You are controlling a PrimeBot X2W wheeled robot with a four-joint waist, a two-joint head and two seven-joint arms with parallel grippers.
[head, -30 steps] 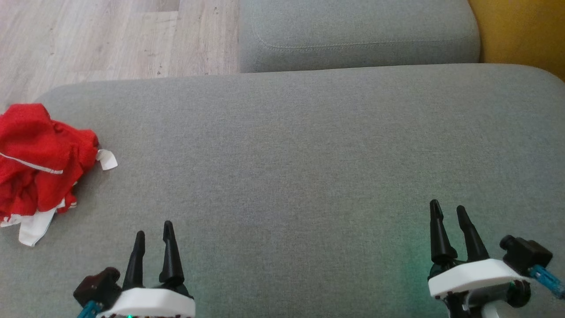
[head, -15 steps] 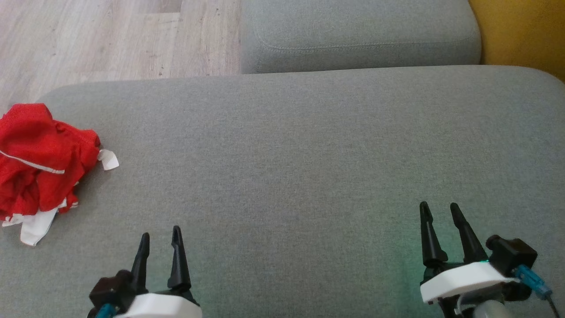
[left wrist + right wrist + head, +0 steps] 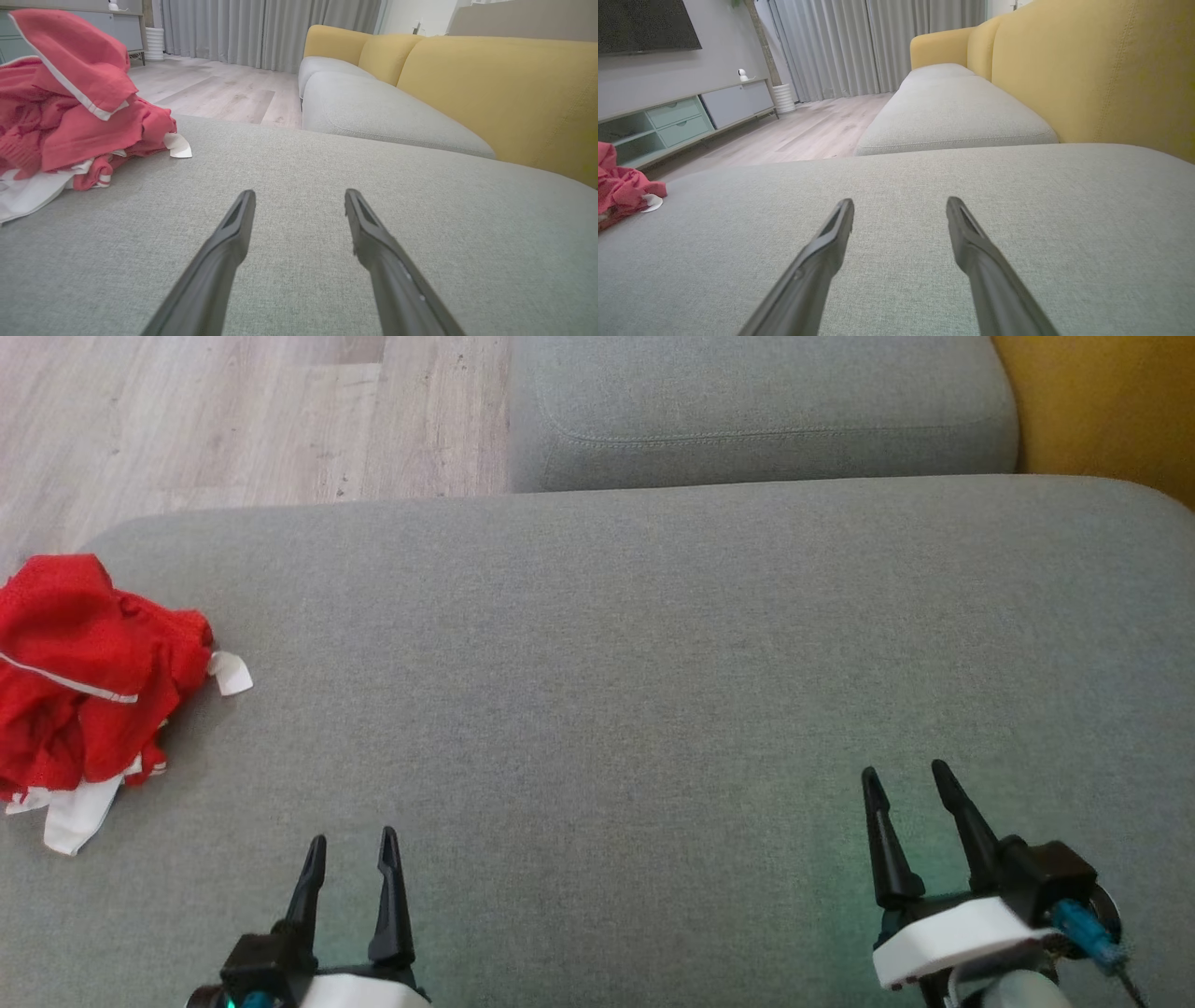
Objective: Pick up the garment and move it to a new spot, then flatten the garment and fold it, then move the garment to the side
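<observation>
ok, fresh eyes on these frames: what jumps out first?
The crumpled red garment with white trim, bunched at the left edge of the grey cushion. Next, the left gripper and right gripper, both open and empty over bare fabric, apart from the garment. The yellow sofa back stands out on the right.

The garment (image 3: 84,663) was heaped at the left edge of the seat cushion (image 3: 607,644), well apart from the left gripper (image 3: 353,836) and right gripper (image 3: 903,769) over its near side. A second cushion (image 3: 756,411) was set behind it.
</observation>
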